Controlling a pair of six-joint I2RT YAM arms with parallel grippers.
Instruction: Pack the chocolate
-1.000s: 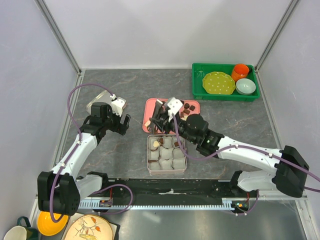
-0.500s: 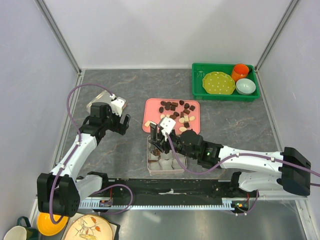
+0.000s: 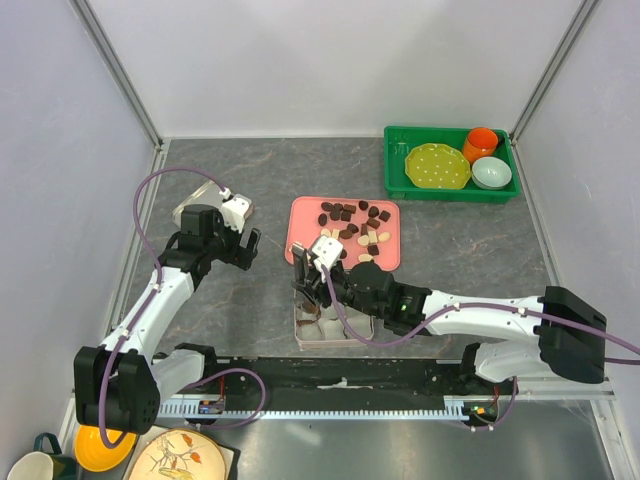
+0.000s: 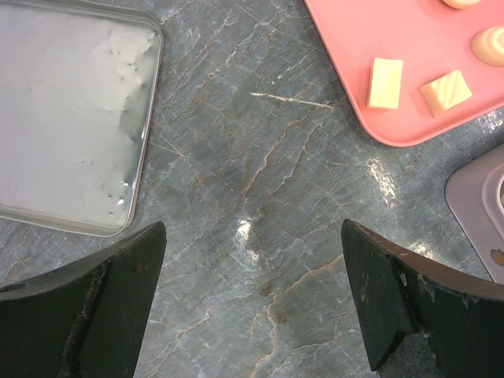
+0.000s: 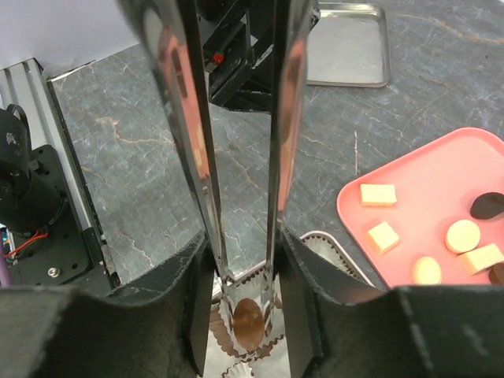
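Left gripper [image 4: 252, 236] hangs over the table [image 4: 260, 157] beside the steel tray [image 4: 63, 118], jaws spread wide; right gripper [image 5: 246, 295] is down in the tin [image 3: 330, 345] at the pink tray's [image 3: 388, 207] near edge; dark oval chocolate [image 5: 248, 323] sits between its tips in a paper cup [image 5: 253, 361], can't tell if it's pinched; other pieces [image 3: 352, 225] are on the pink tray.

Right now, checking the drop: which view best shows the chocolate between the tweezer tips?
Right wrist: brown chocolate plainly between the tweezers. Top view: hidden under the right pincer. Left wrist: out of frame.
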